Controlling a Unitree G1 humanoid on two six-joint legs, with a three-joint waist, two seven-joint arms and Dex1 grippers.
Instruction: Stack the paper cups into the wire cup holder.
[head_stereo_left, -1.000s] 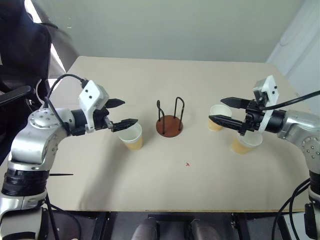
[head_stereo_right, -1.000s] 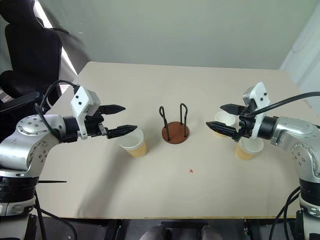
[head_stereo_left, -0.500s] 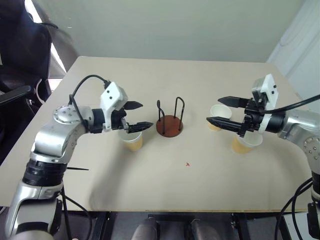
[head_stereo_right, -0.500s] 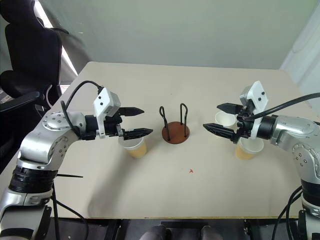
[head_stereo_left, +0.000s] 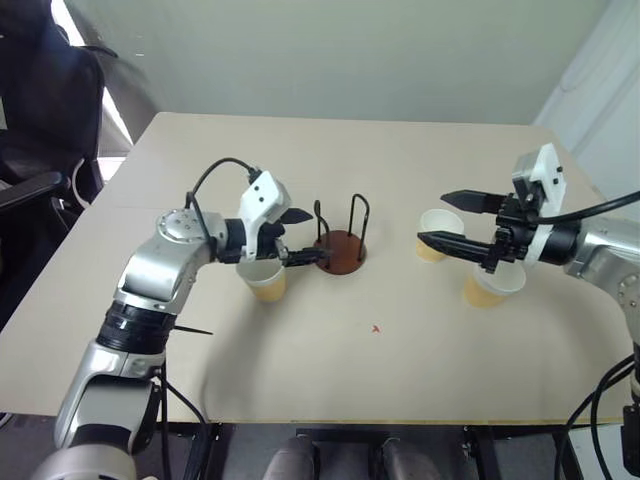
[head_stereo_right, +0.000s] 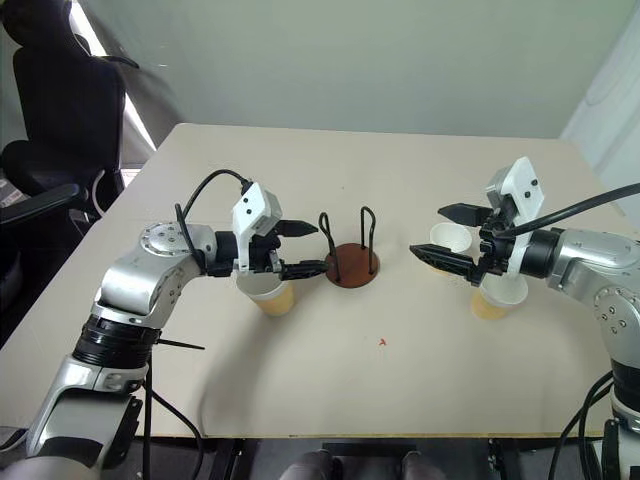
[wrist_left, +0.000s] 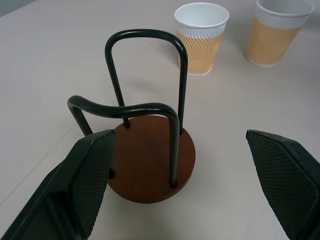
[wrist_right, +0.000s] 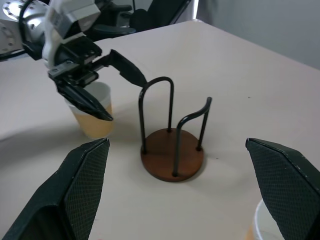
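The wire cup holder (head_stereo_left: 339, 251), a reddish-brown disc with two black wire loops, stands mid-table with nothing in it. One paper cup (head_stereo_left: 264, 281) stands upright just left of it. My left gripper (head_stereo_left: 318, 236) reaches over that cup, open and holding nothing, with its fingertips close to the holder's left side. In the left wrist view the holder (wrist_left: 150, 155) sits between the spread fingers (wrist_left: 85, 185). Two more paper cups (head_stereo_left: 437, 232) (head_stereo_left: 490, 288) stand upright on the right. My right gripper (head_stereo_left: 431, 218) hovers open and holding nothing above them, pointing toward the holder.
The beige table (head_stereo_left: 330, 360) has a small red mark (head_stereo_left: 375, 327) in front of the holder. A black office chair (head_stereo_right: 50, 110) stands off the far left corner. The table's right edge lies close behind the right arm.
My left gripper has swung right, from the cup's left side to over it, and its tips now reach the holder. The right gripper has hardly moved. Cups and holder stay put.
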